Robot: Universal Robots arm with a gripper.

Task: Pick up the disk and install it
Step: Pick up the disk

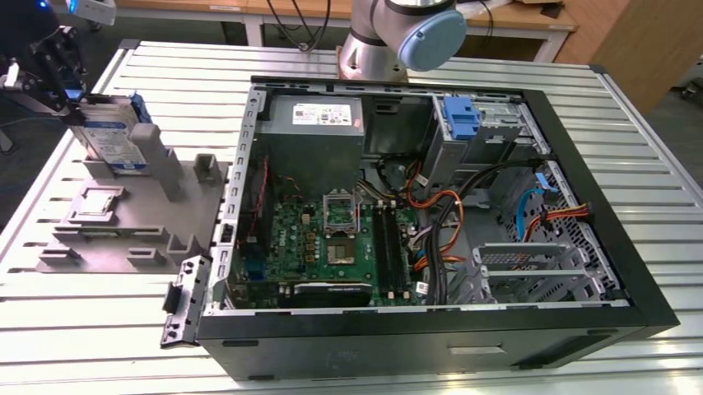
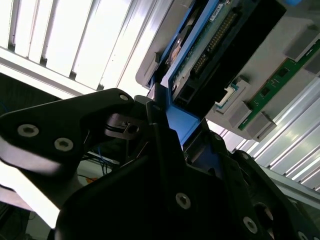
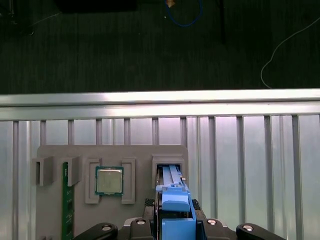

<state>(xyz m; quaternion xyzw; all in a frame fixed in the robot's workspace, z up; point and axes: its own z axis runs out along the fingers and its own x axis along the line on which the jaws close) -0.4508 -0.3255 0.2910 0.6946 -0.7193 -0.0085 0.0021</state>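
The disk (image 1: 110,136) stands on edge in a slot of the grey fixture (image 1: 132,218) at the exterior view's left, silver-grey with a white-and-blue label and blue side rails. My gripper (image 1: 72,111) comes down on the disk's upper end. In the first wrist view the disk (image 3: 170,175) and its blue rail run down between the black fingers of my gripper (image 3: 175,222). The second wrist view shows a black finger (image 2: 160,125) pressed against the blue rail, with the disk (image 2: 215,45) beyond it. The gripper looks shut on the disk.
An open computer case (image 1: 648,271) lies at the exterior view's right, with a motherboard, cables and a blue bracket (image 1: 462,119) in its drive bay. The fixture also holds a square silver chip (image 3: 109,180) and a green memory stick (image 3: 65,210). All rest on a slatted metal table (image 1: 88,329).
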